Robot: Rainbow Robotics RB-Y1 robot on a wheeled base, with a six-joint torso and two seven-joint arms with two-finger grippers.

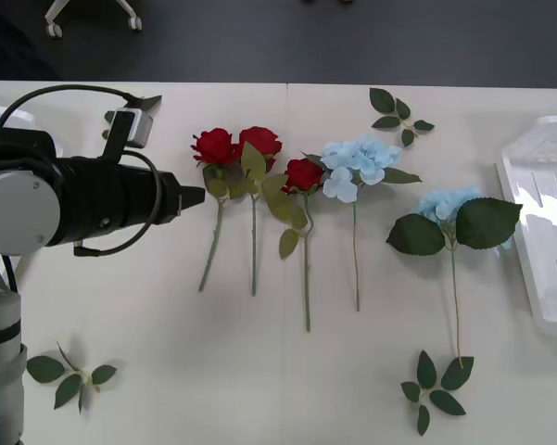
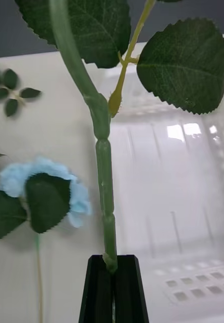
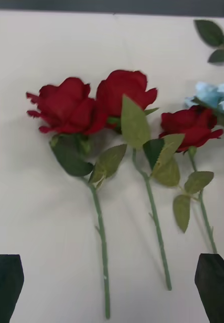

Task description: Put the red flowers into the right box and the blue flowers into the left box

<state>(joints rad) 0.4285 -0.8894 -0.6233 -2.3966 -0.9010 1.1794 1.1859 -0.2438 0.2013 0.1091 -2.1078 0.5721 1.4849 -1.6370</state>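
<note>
My right hand (image 2: pixel 112 262) is clamped tight on the end of a green stem (image 2: pixel 104 192), black fingers pressed together around it, and the stem rises away from the hand with two dark serrated leaves branching off; I cannot see the bloom, but I judge it to be one of the red flowers, since it hangs over the right box (image 2: pixel 182 202), whose white slotted floor and wall lie just beneath. My left hand (image 3: pixel 112 282) is spread wide, its two black fingertips at the corners of its wrist view, hovering above the bench (image 1: pixel 148 334) beside the red flowers (image 1: pixel 250 148), touching none of them. Three red roses lie there side by side, heads away from me, stems trailing back toward me. Next to them a blue flower (image 1: pixel 357 162) lies with its head touching the nearest rose, and a second blue flower (image 1: pixel 449 209) lies farther right, near the right box's rim. Loose leaf sprigs (image 1: pixel 69 375) sit scattered at the bench corners. As I read it, the job is barely begun: one stem is about to go into the right box, three red and at least two blue ones are left on the bench, and I cannot make out the left box from here.
</note>
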